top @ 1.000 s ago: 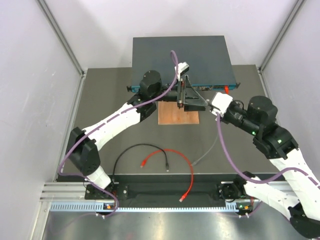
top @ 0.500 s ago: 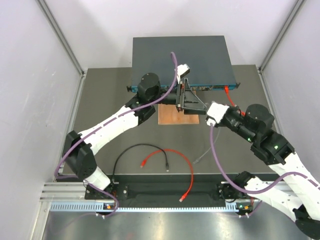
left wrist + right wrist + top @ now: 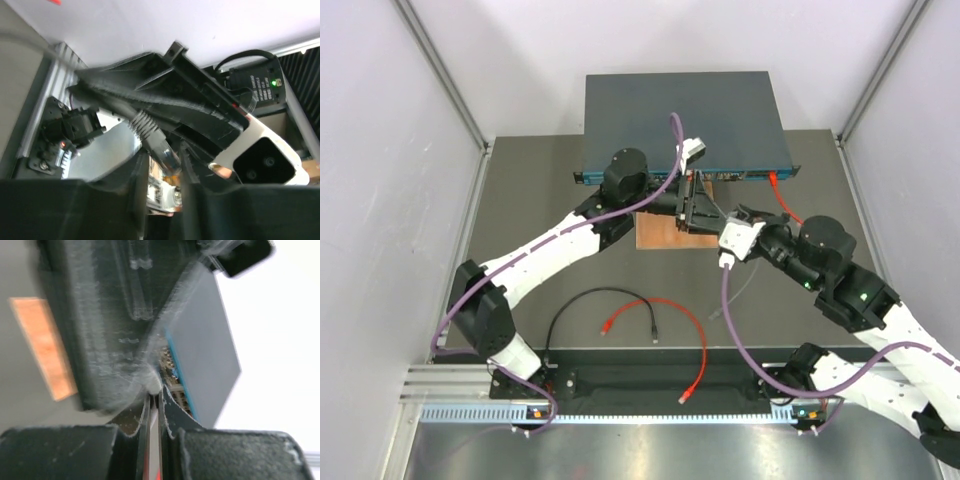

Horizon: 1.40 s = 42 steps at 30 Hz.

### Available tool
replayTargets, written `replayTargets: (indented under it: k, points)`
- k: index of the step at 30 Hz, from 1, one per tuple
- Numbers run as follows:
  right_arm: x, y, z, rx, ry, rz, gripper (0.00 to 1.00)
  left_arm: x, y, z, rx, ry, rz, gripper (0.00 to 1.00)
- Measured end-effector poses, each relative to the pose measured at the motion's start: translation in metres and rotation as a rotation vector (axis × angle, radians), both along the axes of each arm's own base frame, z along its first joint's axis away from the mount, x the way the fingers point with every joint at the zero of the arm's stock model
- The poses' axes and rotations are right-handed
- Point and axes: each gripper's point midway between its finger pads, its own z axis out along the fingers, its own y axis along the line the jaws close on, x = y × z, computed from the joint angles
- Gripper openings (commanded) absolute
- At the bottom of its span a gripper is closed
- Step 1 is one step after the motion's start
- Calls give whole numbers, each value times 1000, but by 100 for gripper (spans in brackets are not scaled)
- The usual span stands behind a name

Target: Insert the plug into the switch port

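The switch lies at the table's far side, its teal port face towards the arms; it also fills the right of the right wrist view. My left gripper hovers just before that face. Its jaws are closing on the plug, a clear connector with a grey boot. My right gripper meets the left one tip to tip and is shut on the grey cable just behind the plug. From above, the fingers hide the plug.
A brown wooden board lies under the grippers. A red cable is plugged into the switch at the right. Loose red and black cables lie near the front. Walls close in on both sides.
The left jaws have narrowed onto the plug. The right gripper has turned almost in place. The left gripper edged slightly towards the front.
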Motion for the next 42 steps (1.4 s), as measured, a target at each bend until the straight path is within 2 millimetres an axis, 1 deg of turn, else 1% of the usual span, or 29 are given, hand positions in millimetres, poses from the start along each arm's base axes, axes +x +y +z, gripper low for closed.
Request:
replayTargets:
  k: [1, 2, 3, 5, 6, 9, 11, 13, 14, 15, 18, 22, 24, 26, 30, 32, 36, 42]
  points:
    - [2, -3, 2, -4, -12, -20, 6, -1, 0, -3, 13, 7, -5, 16]
    - [4, -6, 4, -6, -24, -36, 11, -1, 1, -6, 23, 9, -8, 7]
    - [5, -8, 6, -6, -35, -49, 25, 0, 2, -9, 34, 15, -7, 2]
    - [2, -10, 6, -6, -34, -44, 45, 3, 3, -12, 41, 7, -2, 0]
    - [0, -9, 4, -11, -22, -34, 62, 4, 5, -14, 39, -10, -3, 0]
    - [-13, -7, -9, -31, 50, 20, 78, 5, 8, -21, 46, -63, -9, 0]
    - [-27, -4, -21, -40, 127, 69, 78, 2, 11, -32, 69, -103, -35, 0]
    - [-42, -3, -29, -42, 207, 116, 76, -3, 16, -46, 108, -142, -64, 0]
    - [-50, -3, -31, -38, 244, 141, 74, -4, 17, -51, 125, -155, -73, 0]
    - [-58, -2, -31, -31, 279, 163, 69, -5, 19, -58, 142, -176, -84, 0]
    - [-77, 1, -21, 10, 356, 218, 58, -12, 27, -72, 187, -229, -127, 0]
    - [-96, 9, 0, 65, 414, 298, 50, -21, 36, -81, 236, -316, -181, 0]
    - [-100, 14, 3, 72, 440, 328, 45, -29, 37, -82, 247, -366, -214, 0]
    - [-104, 19, -2, 67, 484, 353, 41, -41, 38, -85, 253, -406, -255, 0]
    - [-108, 30, -19, 38, 590, 386, 39, -62, 40, -98, 284, -468, -328, 0]
    - [-108, 35, -25, 29, 626, 393, 39, -68, 41, -103, 296, -486, -351, 0]
    - [-109, 38, -35, 12, 665, 402, 37, -69, 44, -110, 318, -511, -360, 0]
    - [-115, 35, -43, -2, 688, 411, 39, -67, 45, -113, 328, -528, -355, 0]
